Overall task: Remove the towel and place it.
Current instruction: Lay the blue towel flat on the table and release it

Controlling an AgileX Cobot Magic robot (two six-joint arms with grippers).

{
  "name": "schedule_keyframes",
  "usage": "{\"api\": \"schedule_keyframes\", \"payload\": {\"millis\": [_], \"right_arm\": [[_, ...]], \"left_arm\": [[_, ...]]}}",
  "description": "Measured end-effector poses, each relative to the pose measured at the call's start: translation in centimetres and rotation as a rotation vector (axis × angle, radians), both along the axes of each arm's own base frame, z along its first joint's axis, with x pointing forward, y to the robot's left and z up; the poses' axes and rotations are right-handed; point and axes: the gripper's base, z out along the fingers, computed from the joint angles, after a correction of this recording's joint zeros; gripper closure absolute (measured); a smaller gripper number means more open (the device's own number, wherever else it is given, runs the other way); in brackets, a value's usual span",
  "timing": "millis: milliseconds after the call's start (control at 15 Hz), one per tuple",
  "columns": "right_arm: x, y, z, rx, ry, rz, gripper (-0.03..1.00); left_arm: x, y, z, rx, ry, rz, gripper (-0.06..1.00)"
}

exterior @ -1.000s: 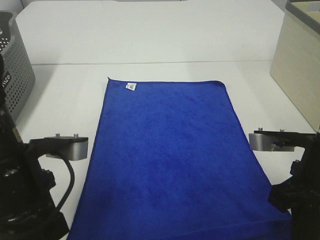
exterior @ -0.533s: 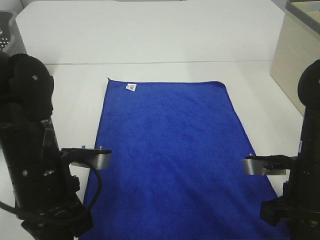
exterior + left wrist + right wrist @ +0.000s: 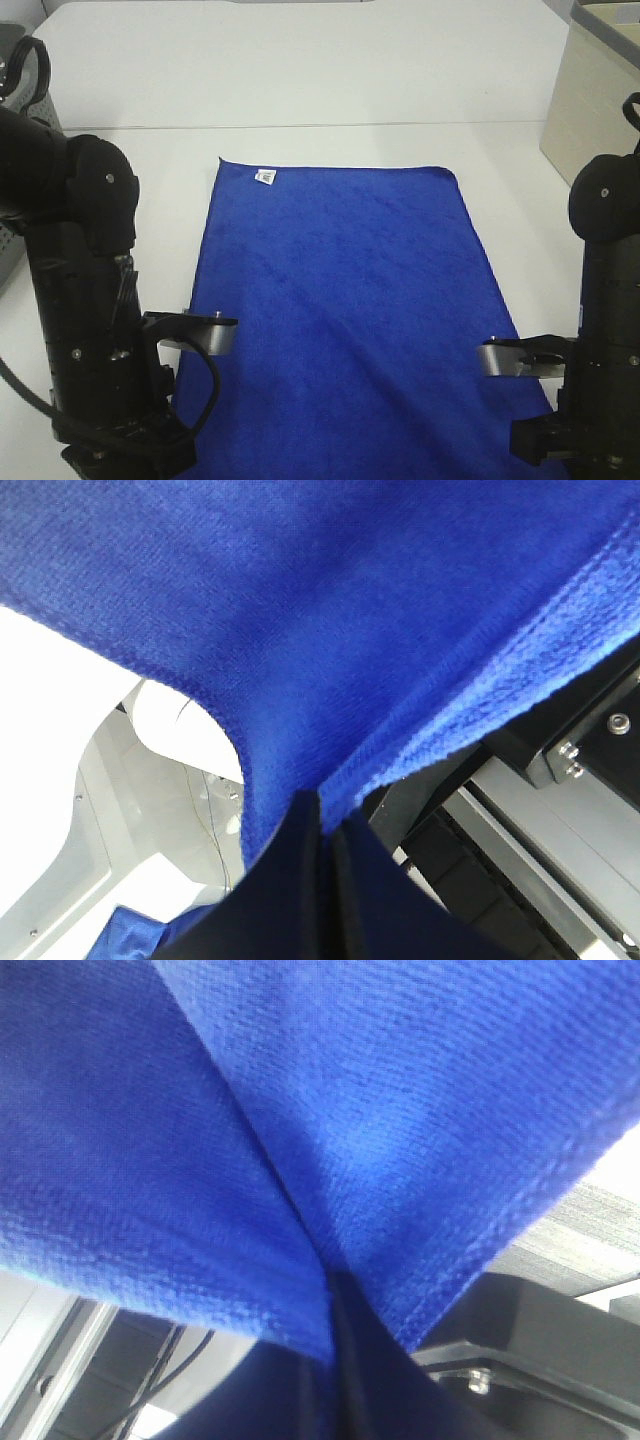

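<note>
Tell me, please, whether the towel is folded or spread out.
Spread out: the towel lies open across the table with no folds showing, while the left gripper and the right gripper each pinch its edge.

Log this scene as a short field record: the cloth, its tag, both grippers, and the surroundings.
Item: royal-blue plush rectangular towel, spread on white table
Tag: small white tag, far corner, left side of the exterior view
Left gripper: shut, pinching towel edge
Right gripper: shut, pinching towel edge
Nearby: beige box at right
</note>
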Motion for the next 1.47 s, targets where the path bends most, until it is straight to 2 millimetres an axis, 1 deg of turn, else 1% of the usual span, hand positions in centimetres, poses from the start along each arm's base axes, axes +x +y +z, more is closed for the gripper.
{"api": "schedule_keyframes", "payload": {"millis": [267, 400, 533, 667, 800, 933, 1000, 1067, 1133, 1267, 1333, 1467], "right_arm": [[0.2, 0.0, -0.4, -0.001, -0.018, 0.001, 0.95], [0.3, 0.0, -0.5, 0.002, -0.034, 0.001, 0.95], [0.3, -0.1, -0.5, -0.006, -0.038, 0.017, 0.93], [0.3, -0.3, -0.5, -0.016, -0.041, 0.035, 0.89], [0.3, -0.4, -0.6, -0.019, -0.042, 0.041, 0.81], [0.3, -0.4, -0.6, -0.019, -0.042, 0.041, 0.71], [0.3, -0.3, -0.5, -0.016, -0.041, 0.035, 0.63], [0.3, -0.2, -0.5, -0.014, -0.039, 0.023, 0.55], [0.3, -0.2, -0.5, -0.022, -0.037, 0.009, 0.47], [0.3, -0.2, -0.5, -0.037, -0.037, -0.009, 0.33], [0.3, -0.2, -0.5, -0.039, -0.036, -0.014, 0.3], [0.5, -0.1, -0.4, -0.04, -0.038, -0.019, 0.28]], "left_arm": [[-0.4, -0.4, -0.2, 0.003, 0.015, -0.027, 0.94], [-0.3, -0.5, -0.7, 0.01, 0.03, -0.027, 0.94], [0.0, -0.6, -0.7, 0.01, 0.028, -0.032, 0.9], [0.4, -0.8, -0.5, 0.008, 0.012, -0.045, 0.86], [0.7, -0.9, -0.3, 0.003, 0.0, -0.049, 0.8], [0.7, -0.9, -0.2, 0.003, 0.004, -0.051, 0.67], [0.7, -0.9, -0.3, 0.004, 0.005, -0.051, 0.58], [0.7, -0.9, -0.3, 0.004, 0.005, -0.051, 0.51], [0.7, -0.9, -0.3, 0.004, 0.006, -0.051, 0.48], [0.7, -1.0, -0.2, -0.001, 0.01, -0.044, 0.46], [0.7, -1.1, -0.2, -0.004, 0.013, -0.04, 0.46], [0.7, -1.1, -0.2, -0.008, 0.016, -0.034, 0.46]]}}
